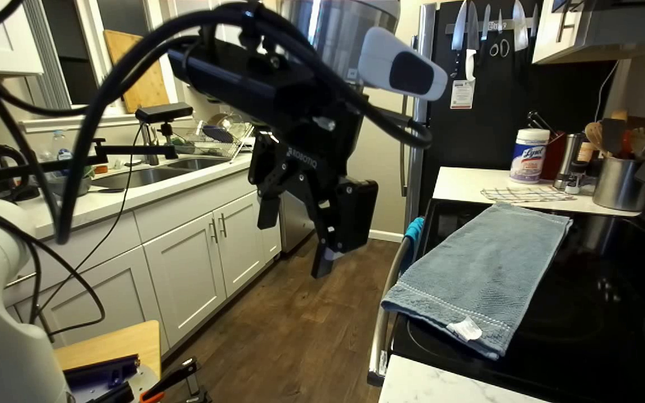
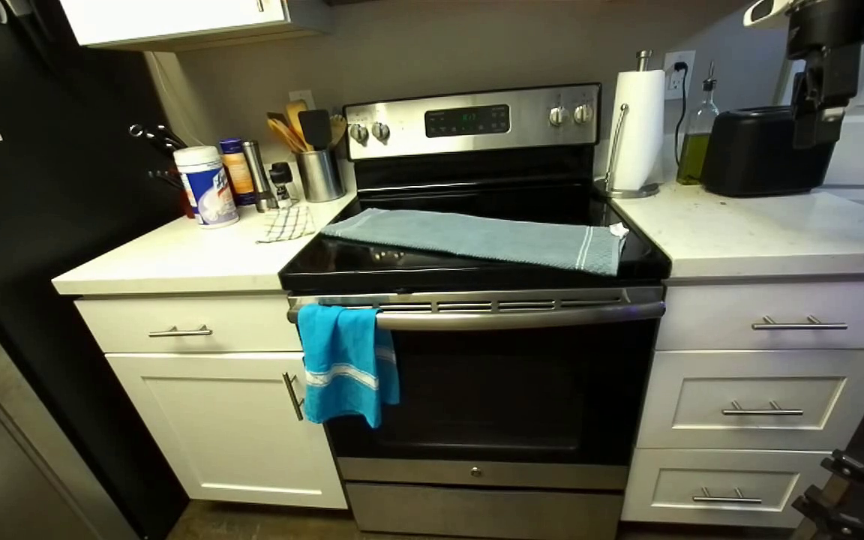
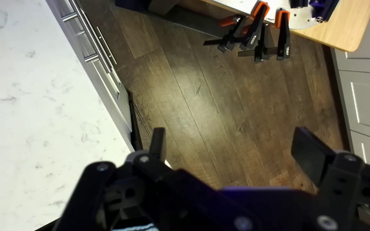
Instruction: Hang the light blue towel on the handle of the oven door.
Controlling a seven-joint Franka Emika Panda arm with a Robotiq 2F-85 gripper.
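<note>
Hand point(image 3: 234, 146), one: spread wide, nothing between the fingers point(image 3: 157, 141), poised in the air above the edge of the white counter point(image 3: 43, 112) and the floor point(image 3: 198, 96), apart from the towel. Towel point(image 1: 479, 268), light blue, one: laid out flat along the black stove surface point(image 1: 608, 336), white tag point(image 1: 466, 329) at a corner of the end nearer the hand, one long edge toward the front; any overhang there, hard to tell. Handle point(image 2: 507, 321) of the oven door point(image 2: 507, 390), one: silver-grey bar, lower than the surface and in front of it, with a bright blue cloth point(image 2: 346, 364) hung at the end farther from the hand. Step under way, by judgement: approach, ahead of any grasp; hanging not yet begun. Next move, likely: to swing over the surface, line up with the towel's tagged end or front edge, go down with fingers astride the cloth, and pinch a firm fold without scraping the surface. Thereafter: to lift, draw forward past the handle, and drape over the stretch beside the bright blue cloth.
</note>
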